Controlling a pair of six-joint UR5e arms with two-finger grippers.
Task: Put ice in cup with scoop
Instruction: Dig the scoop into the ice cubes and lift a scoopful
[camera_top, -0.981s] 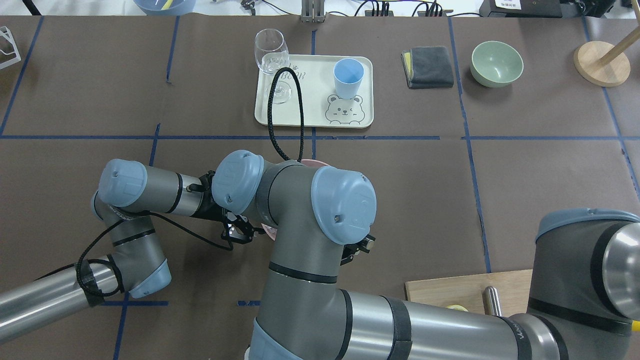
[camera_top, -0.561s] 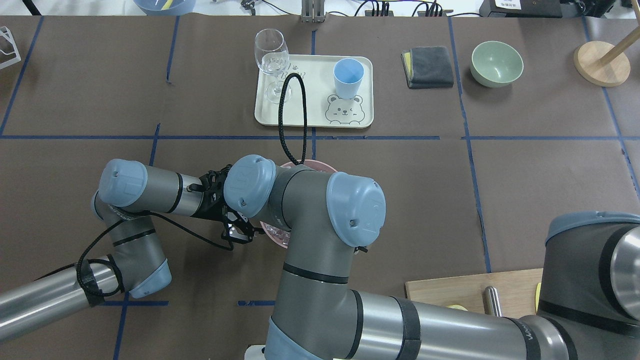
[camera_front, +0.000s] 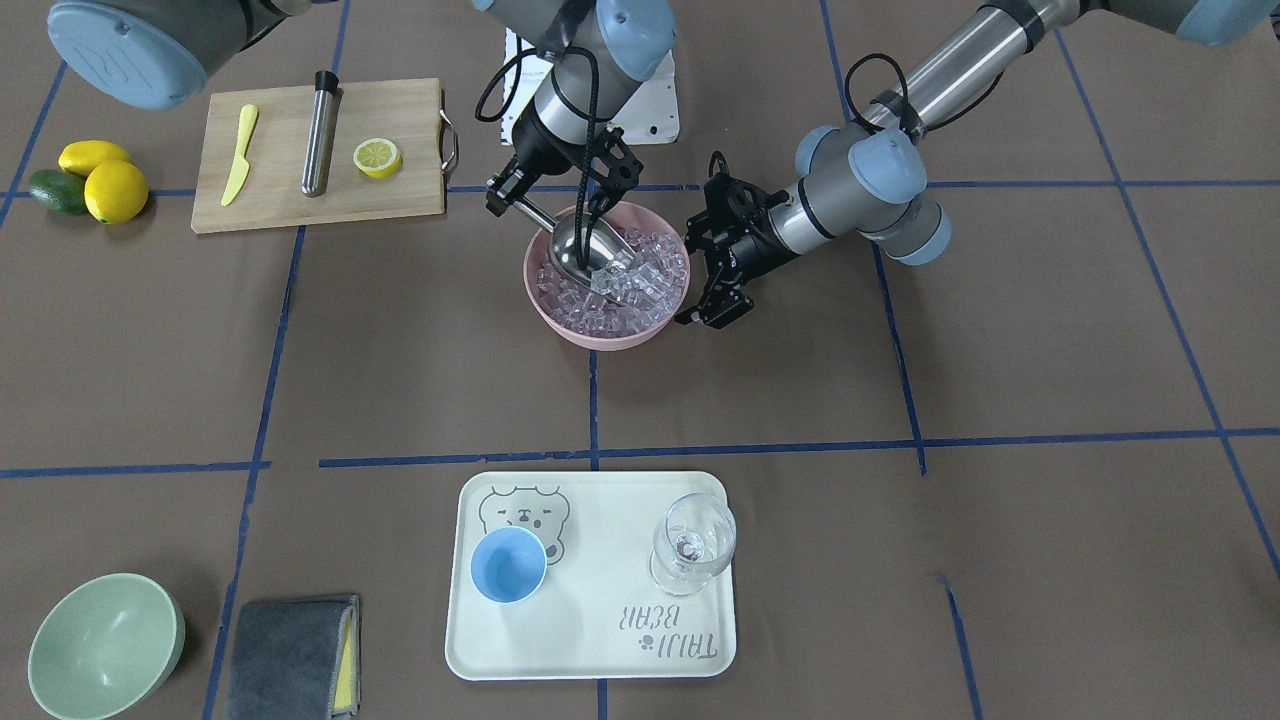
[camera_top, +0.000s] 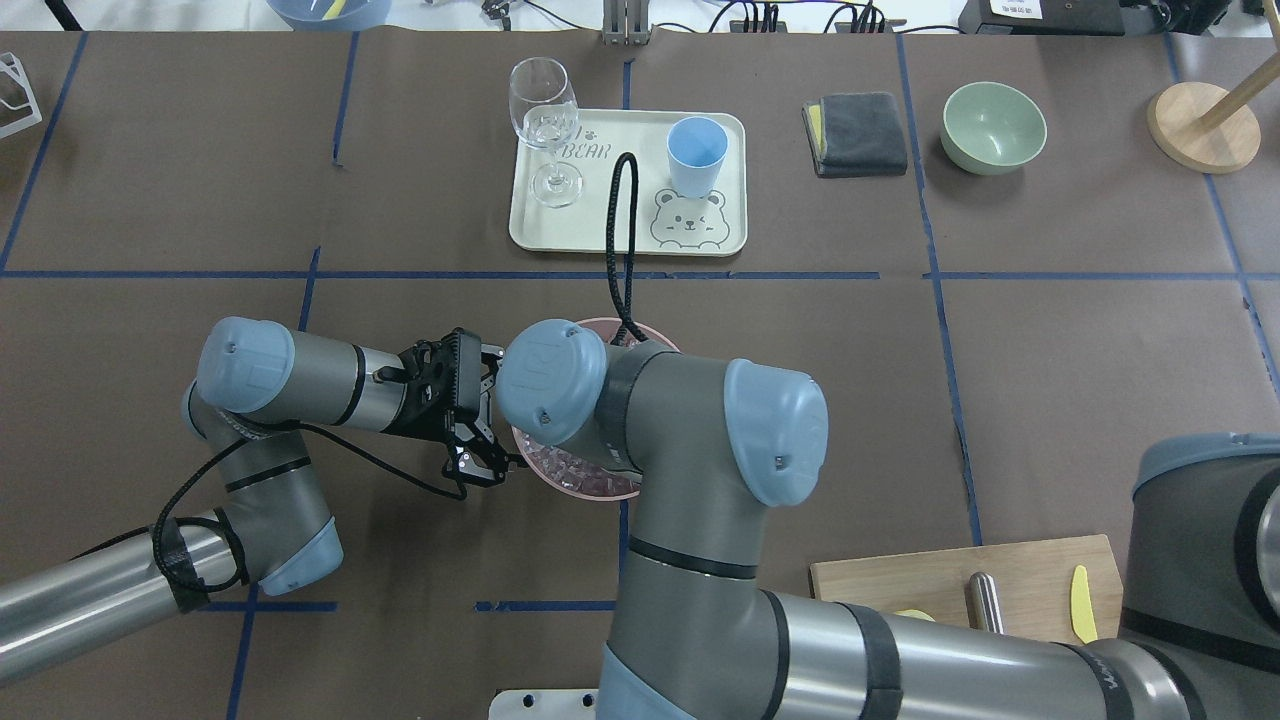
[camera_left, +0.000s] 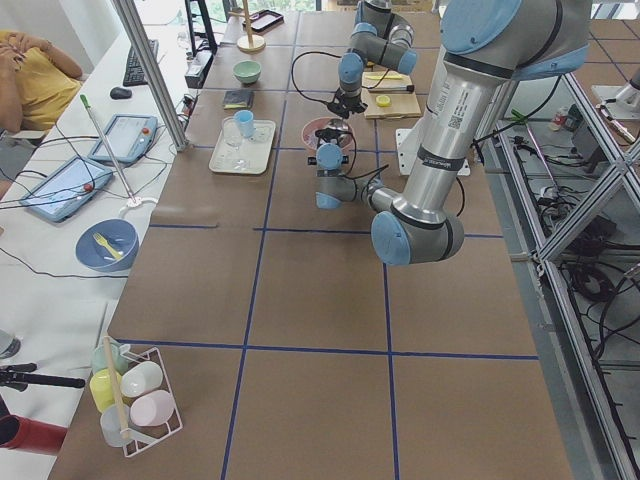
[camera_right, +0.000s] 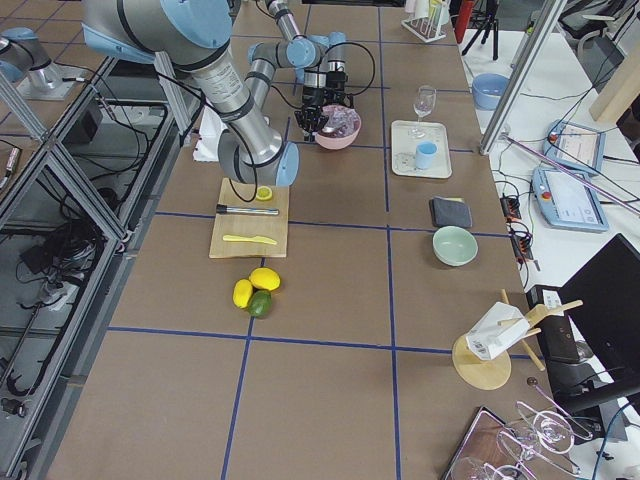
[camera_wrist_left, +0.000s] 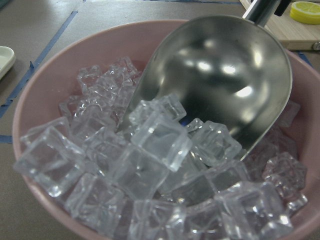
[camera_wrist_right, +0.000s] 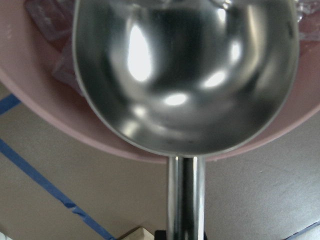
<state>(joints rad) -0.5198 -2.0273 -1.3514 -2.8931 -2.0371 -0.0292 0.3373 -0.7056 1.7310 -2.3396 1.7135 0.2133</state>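
Observation:
The steel scoop (camera_front: 580, 245) lies tilted in a pink bowl (camera_front: 600, 335) full of ice (camera_front: 640, 275), its lip pushed into the cubes. My right gripper (camera_front: 510, 195) is shut on the scoop's handle at the bowl's robot side. In the left wrist view a few cubes (camera_wrist_left: 160, 135) rest at the mouth of the scoop (camera_wrist_left: 225, 75). The right wrist view shows the trough (camera_wrist_right: 185, 75) from behind. My left gripper (camera_front: 715, 312) is open, just beside the bowl's rim. The light-blue cup (camera_front: 508, 565) stands empty on the cream tray (camera_front: 600, 650).
A wine glass (camera_front: 692, 545) stands on the tray beside the cup. A cutting board (camera_front: 280, 200) holds a yellow knife, a steel tube and a lemon half. Lemons and an avocado (camera_front: 90, 180), a green bowl (camera_front: 105, 645) and a grey cloth (camera_front: 290, 655) lie around.
My right arm has swung to the right in the overhead view and uncovered more of the pink bowl. My left arm has stayed in place.

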